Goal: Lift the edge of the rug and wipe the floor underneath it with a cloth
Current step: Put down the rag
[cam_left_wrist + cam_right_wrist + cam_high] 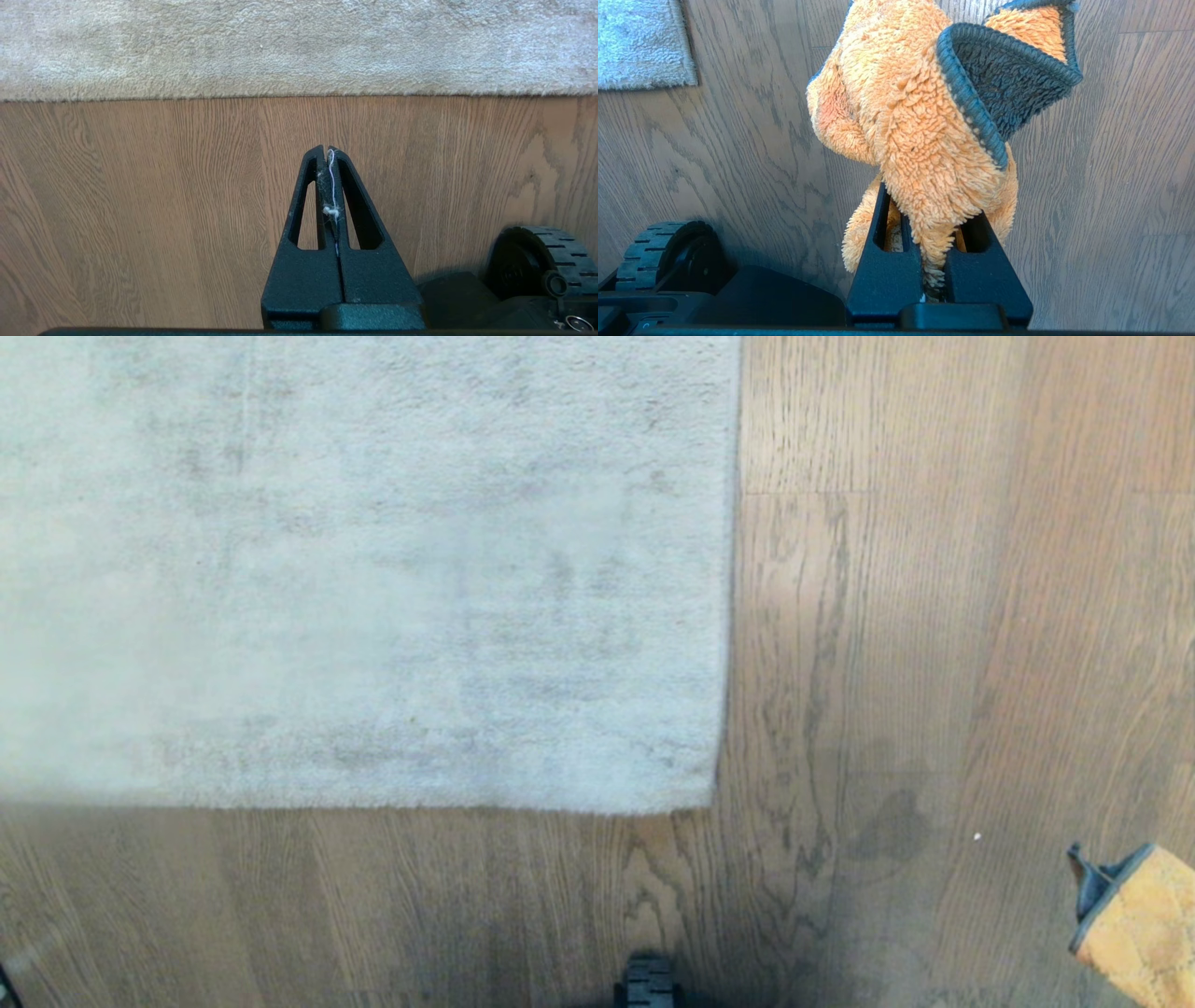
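Two hands are waiting low over the floor (pixel 934 616). Filling the upper left of the head frame, the rug (pixel 355 569) is lying flat, its near edge (pixel 373 805) running across the lower middle. It is looking soft but heavy and floppy, so the bound edge near the corner seems the best hold. In the left wrist frame, the left hand (pixel 326 150) is pointing at that edge, pinched empty with lint between its fingers. At lower right, the right hand (pixel 931 224) is clamping the light, limp cloth (pixel 915 116).
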Controlling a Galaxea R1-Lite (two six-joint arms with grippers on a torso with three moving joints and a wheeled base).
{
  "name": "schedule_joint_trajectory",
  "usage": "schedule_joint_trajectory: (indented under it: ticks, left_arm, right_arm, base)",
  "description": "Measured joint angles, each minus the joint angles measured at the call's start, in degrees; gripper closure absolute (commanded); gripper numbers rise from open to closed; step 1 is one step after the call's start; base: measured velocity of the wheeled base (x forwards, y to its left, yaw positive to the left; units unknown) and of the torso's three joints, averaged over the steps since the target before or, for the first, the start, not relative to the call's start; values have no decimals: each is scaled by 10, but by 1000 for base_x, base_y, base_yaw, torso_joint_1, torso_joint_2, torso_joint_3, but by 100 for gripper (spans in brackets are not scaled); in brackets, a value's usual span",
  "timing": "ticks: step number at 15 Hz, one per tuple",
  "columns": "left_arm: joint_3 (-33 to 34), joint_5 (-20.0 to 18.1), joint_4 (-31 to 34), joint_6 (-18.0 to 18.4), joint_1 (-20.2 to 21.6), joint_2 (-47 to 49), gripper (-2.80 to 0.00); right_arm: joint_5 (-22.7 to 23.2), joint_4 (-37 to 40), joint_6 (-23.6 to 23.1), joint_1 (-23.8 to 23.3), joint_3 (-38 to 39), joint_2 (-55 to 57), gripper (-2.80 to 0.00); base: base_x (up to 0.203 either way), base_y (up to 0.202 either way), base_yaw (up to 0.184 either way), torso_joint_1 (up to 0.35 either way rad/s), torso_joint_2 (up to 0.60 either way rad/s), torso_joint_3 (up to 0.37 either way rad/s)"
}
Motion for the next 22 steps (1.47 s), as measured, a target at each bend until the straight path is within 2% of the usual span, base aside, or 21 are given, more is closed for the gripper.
schedule_joint_trajectory:
  ticks: [8,22]
  left_arm:
    - [0,4,-1,-3,0,0,0]
    - [0,4,1,-1,0,0,0]
  right_arm:
    - [0,0,0,0,0,0,0]
    - [0,0,0,1,0,0,0]
  base:
    - [0,-11,1,-1,1,0]
    - [0,-192,2,2,2,2]
